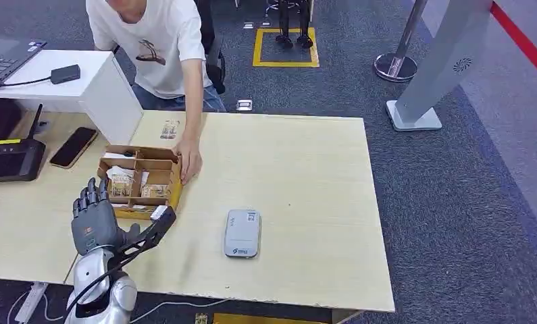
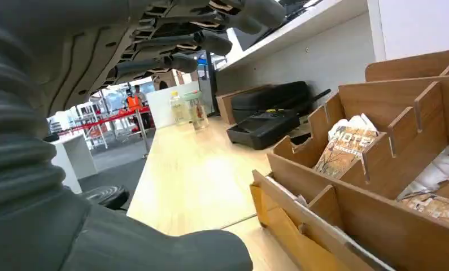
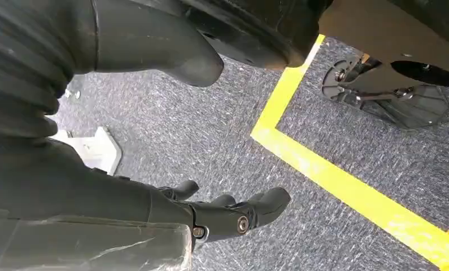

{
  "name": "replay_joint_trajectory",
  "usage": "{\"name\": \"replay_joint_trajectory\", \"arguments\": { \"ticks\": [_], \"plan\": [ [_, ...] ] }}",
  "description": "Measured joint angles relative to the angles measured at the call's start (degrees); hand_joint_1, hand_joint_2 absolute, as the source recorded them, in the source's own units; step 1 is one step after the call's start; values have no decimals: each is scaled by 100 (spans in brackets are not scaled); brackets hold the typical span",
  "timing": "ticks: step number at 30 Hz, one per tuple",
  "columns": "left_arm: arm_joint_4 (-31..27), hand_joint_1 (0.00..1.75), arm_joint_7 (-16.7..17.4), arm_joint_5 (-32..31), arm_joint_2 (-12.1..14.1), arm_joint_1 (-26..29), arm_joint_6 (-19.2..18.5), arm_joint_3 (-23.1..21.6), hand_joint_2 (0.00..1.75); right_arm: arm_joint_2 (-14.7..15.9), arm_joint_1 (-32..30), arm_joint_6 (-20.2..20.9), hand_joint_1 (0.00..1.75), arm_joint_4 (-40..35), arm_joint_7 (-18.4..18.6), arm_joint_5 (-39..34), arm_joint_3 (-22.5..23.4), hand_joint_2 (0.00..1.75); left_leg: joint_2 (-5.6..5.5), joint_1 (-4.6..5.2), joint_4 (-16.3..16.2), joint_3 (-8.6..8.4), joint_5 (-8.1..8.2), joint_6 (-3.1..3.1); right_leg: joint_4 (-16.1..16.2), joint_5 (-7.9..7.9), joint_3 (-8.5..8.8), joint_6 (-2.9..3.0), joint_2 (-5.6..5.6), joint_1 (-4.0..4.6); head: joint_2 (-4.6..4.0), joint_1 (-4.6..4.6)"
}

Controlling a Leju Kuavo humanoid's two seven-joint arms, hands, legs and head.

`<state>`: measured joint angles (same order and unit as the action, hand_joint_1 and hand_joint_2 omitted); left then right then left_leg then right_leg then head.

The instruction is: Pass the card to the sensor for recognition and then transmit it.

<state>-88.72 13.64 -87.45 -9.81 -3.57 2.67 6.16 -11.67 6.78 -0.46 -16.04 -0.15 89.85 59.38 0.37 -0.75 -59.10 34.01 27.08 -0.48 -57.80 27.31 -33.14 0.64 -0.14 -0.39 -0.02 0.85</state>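
My left hand point(image 1: 93, 217) is raised over the table's front left, palm toward the wooden divided box point(image 1: 172, 177), fingers spread and holding nothing. In the left wrist view its fingers point(image 2: 182, 42) reach out to the left of the box point(image 2: 380, 226) with nothing between them and the thumb. Printed cards point(image 1: 121, 184) lie in the box's compartments, one card point(image 2: 345, 147) leaning in a slot. The grey sensor point(image 1: 242, 233) lies flat on the table to the right of my hand. My right hand point(image 3: 233, 214) hangs over grey carpet, fingers loosely extended and empty.
A person stands behind the table with a hand point(image 1: 190, 162) on the box's right end. A loose card point(image 1: 169, 128) lies behind the box. A phone point(image 1: 73, 146) and a black device point(image 1: 9, 162) sit at the left, beside a white stand point(image 1: 103, 94).
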Motion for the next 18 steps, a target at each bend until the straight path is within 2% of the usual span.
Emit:
{"name": "replay_joint_trajectory", "arguments": {
  "ticks": [12, 18],
  "plan": [
    [295, 0, 7, 0, 46, -152, 31, 94, 175, 0, 26, 17, 0, 0, 2, 7, -48, 175, 0, 0, 0, 0, 0, 0, 0, 0, 0, 0, 0, 0, 0, 0],
    [478, 0, -240, 0, 55, -273, 44, 146, 175, 0, 57, 65, 0, 0, 2, 7, -100, 175, 0, 0, 0, 0, 0, 0, 0, 0, 0, 0, 0, 0, 0, 0]
  ]
}}
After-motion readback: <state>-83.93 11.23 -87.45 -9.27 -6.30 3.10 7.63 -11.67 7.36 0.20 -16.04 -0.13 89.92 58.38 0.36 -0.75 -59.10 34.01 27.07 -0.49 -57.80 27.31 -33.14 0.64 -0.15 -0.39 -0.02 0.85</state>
